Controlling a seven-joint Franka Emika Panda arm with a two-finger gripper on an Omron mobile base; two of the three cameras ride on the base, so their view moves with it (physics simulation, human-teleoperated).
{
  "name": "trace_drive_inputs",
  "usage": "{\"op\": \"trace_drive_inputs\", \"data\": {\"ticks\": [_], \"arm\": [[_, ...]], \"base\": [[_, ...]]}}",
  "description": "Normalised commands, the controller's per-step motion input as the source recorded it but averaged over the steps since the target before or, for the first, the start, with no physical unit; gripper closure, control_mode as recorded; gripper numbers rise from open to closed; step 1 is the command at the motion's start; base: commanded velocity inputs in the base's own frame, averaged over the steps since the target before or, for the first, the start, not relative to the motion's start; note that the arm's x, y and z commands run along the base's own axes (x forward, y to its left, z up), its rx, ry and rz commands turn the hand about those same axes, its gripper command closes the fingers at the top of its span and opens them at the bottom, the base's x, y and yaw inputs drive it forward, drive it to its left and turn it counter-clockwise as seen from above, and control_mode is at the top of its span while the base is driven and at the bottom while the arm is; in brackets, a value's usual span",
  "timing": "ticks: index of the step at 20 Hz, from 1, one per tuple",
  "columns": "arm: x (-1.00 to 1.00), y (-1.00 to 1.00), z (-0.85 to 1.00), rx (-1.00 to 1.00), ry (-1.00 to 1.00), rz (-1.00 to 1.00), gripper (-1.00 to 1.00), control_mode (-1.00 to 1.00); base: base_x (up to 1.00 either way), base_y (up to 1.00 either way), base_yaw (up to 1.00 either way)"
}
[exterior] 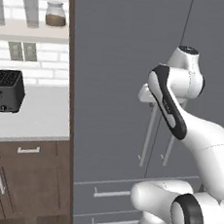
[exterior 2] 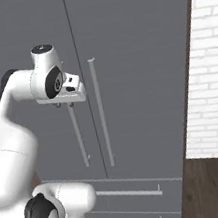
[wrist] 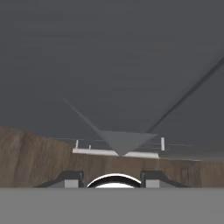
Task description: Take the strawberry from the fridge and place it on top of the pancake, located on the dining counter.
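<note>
Gripper [exterior 2: 64,104], its opening impossible to tell, hung at the closed fridge's [exterior 2: 136,50] left door handle [exterior 2: 79,136]; strawberry presumably shut inside; a misjudged grasp could slip off the bar

White brick wall [exterior 2: 206,88], wood floor [exterior 2: 210,184]; brown cabinets [exterior: 23,183] under a pale worktop [exterior: 34,120] carrying a black toaster [exterior: 6,91].

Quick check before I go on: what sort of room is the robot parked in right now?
A home kitchen, by the look of it: a tall grey fridge with closed double doors, a black toaster on a white counter, and wooden cabinets below.
</note>
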Motion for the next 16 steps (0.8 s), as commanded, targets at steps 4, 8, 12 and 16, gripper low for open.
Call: {"op": "trace_drive_inputs", "data": {"ticks": [4,8,12,16], "arm": [[-0.15,-0.01,0.00,0.00,0.00,-0.02,-1.00,1.00],[0.00,0.00,0.00,0.00,0.00,0.00,-1.00,1.00],[0.00,0.00,0.00,0.00,0.00,0.00,-1.00,1.00],[0.00,0.00,0.00,0.00,0.00,0.00,-1.00,1.00]], "base": [[-0.11,-0.04,-0.03],[-0.56,-0.23,-0.14],[-0.50,-0.28,-0.11],[-0.12,-0.46,-0.01]]}}
